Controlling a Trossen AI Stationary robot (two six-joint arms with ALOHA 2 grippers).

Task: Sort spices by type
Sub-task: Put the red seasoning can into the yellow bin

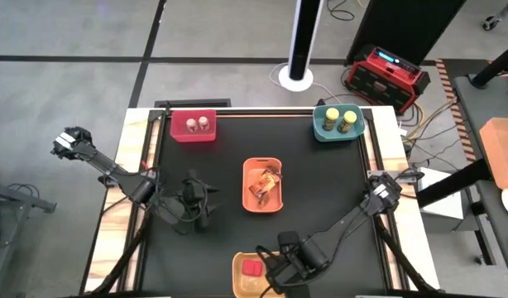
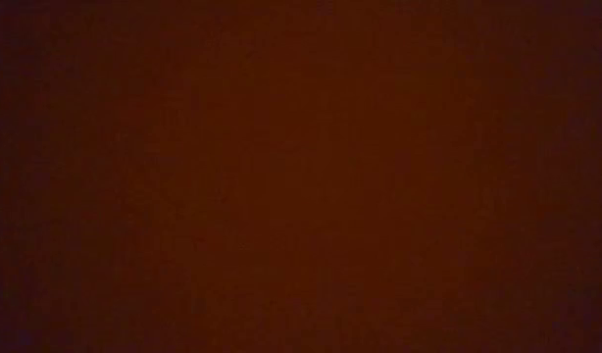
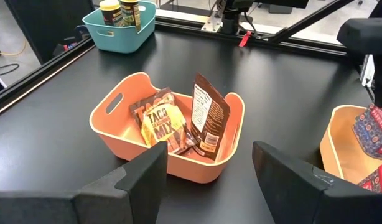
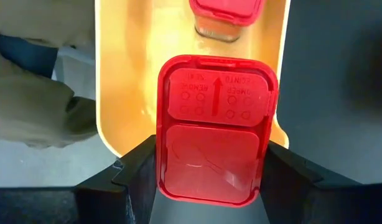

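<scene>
The right gripper [image 4: 209,186] has its jaws closed on a red cube box [image 4: 211,127], lid facing the wrist camera, held over the yellow bin [image 1: 252,284] at the bottom centre of the high view. A second red cube box [image 1: 252,267] already lies inside that bin. The left gripper [image 1: 198,213] hovers with its jaws spread open and empty over the black table [image 1: 213,174] at centre left, aimed at the orange bin [image 1: 263,184] in the middle of the table. That bin holds the two printed packets [image 3: 178,121], one marked as taco mix, leaning upright together. At upper left, the red bin [image 1: 193,126] holds two tiny silver-lidded jars [image 1: 197,124]. At upper right, the teal bin [image 1: 337,122] holds two yellow-lidded jars [image 1: 339,120]. The low view is dark
</scene>
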